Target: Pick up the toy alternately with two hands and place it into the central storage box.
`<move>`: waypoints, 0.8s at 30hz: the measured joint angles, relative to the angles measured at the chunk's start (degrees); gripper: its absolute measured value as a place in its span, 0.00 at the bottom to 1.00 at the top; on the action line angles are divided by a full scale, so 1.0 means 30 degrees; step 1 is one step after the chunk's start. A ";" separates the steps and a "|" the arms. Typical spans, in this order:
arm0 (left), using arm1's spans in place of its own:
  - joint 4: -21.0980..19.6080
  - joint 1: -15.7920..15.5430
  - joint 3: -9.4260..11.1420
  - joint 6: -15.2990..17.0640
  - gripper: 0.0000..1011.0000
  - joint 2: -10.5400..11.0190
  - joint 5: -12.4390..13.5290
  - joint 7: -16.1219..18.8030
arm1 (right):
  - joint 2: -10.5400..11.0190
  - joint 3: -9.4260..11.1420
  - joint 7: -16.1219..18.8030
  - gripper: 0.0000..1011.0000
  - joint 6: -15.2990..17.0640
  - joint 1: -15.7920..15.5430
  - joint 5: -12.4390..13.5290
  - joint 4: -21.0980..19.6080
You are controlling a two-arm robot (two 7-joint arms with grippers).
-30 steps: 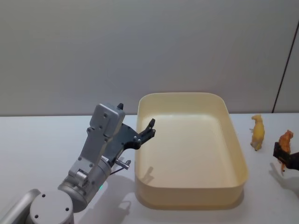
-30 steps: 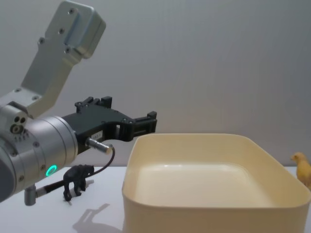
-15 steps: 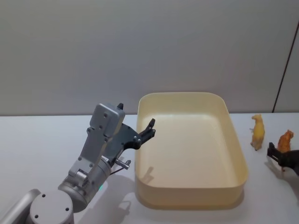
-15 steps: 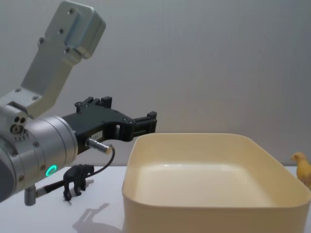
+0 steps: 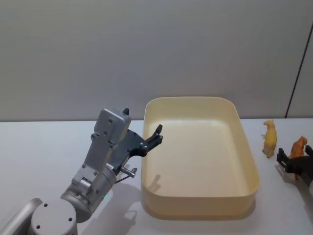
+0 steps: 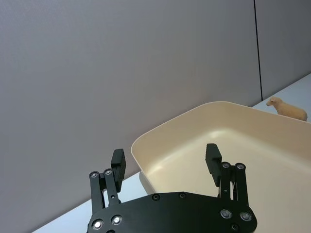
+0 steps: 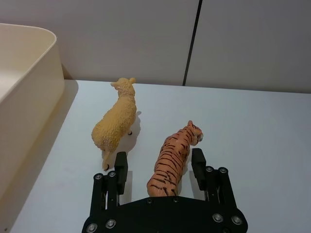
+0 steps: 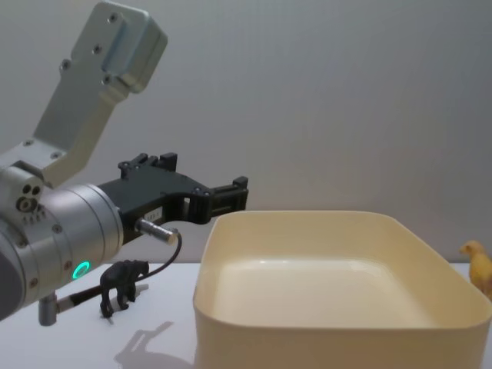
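**Tiger toy straddled by right gripper, no clamp**

Tiger toy [image 7: 177,158]: hard moulded figure, orange with black stripes. It stands on the white table [image 5: 49,147] at the right edge of the head view, well right of the storage box [image 5: 195,205]. A matte yellow sheep toy [image 7: 116,128] stands upright just beside it, not touching. The box is smooth cream plastic, rectangular with rounded corners and plain walls, at the centre of the frame.

Right gripper [image 7: 159,158]: low over the table, with slim black fingers spread wide, one on either side of the tiger's hindquarters. I see a clear gap on the sheep side.

Left gripper [image 6: 165,155]: its silver cylindrical arm rises from the lower left of the head view, green ring light lit. The fingers are parted, tips poised above the box's left rim. A small black elephant toy [image 8: 123,284] stands at the lower left of the chest view, beside the arm.
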 joint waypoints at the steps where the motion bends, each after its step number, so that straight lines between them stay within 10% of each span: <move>1: 0.0000 0.0000 0.0000 0.0000 0.99 0.0000 0.0001 0.0000 | -0.0019 -0.0011 0.0004 0.78 -0.0002 0.0029 -0.0020 0.0042; 15: 0.0000 0.0000 0.0001 0.0000 0.99 0.0000 0.0000 0.0000 | -0.0172 -0.0100 0.0030 0.34 -0.0023 0.0316 -0.0234 0.0440; 24: -0.0001 0.0000 0.0001 0.0001 0.99 0.0000 0.0001 0.0001 | -0.0148 -0.0079 0.0260 0.30 -0.0162 0.0310 -0.0292 0.0409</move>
